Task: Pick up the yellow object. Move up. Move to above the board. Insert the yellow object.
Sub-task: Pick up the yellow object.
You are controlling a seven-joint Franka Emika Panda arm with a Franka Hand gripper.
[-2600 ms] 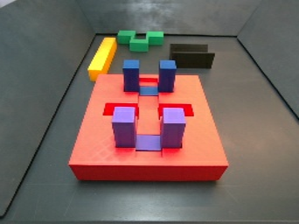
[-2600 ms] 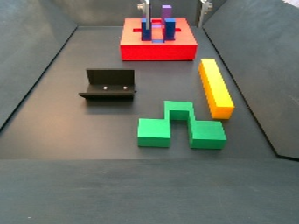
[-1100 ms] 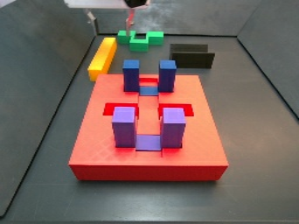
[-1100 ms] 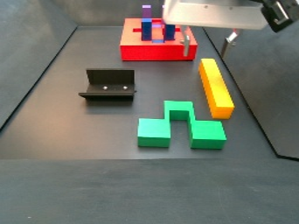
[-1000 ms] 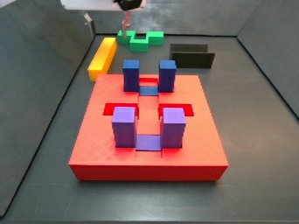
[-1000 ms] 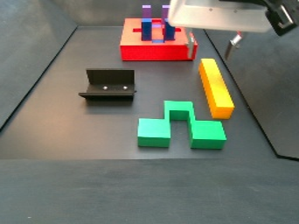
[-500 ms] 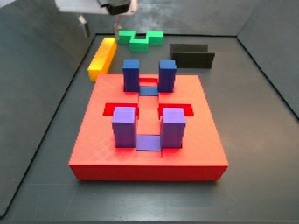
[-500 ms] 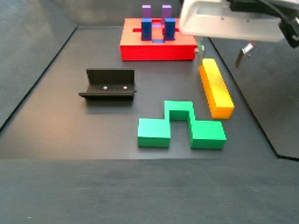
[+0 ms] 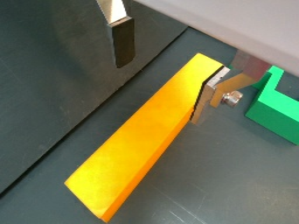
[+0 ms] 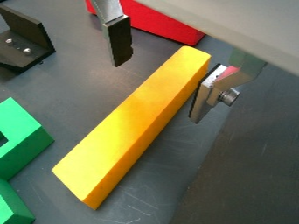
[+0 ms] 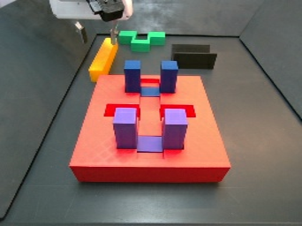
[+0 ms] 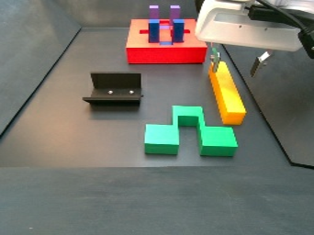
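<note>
The yellow bar (image 9: 149, 140) lies flat on the dark floor (image 12: 73, 128), untouched, running diagonally across both wrist views (image 10: 138, 122). In a side view (image 11: 104, 56) it sits at the upper left of the frame, alongside the grey wall (image 11: 35, 97); in a side view (image 12: 226, 90) it is at centre right, its far end pointing toward the board.

The gripper (image 9: 170, 63) hangs over the bar's end with its jaws spread wide, one finger (image 9: 121, 39) on each side of the bar and clear of it. In a wrist view the other finger (image 10: 211, 92) stands just beside the bar's long edge; contact cannot be told. Nothing is held between the pads. In a side view the gripper (image 11: 99, 18) shows at the top left, above the bar; in a side view (image 12: 236, 62) its white body fills the upper right and the fingertips reach down to either side of the bar's far end.

The board (image 11: 101, 141) fills the middle of a side view, carrying blue posts (image 11: 150, 76) at the back and purple posts (image 11: 150, 125) at the front. In a side view the board (image 12: 166, 52) is at top centre, just beyond the bar.

The green block (image 12: 188, 130) lies at lower centre, near the bar's near end but apart from it; it also shows at frame edges in both wrist views (image 9: 275, 105) (image 10: 17, 144). The fixture (image 12: 114, 89) stands at centre left, well apart from the bar.
</note>
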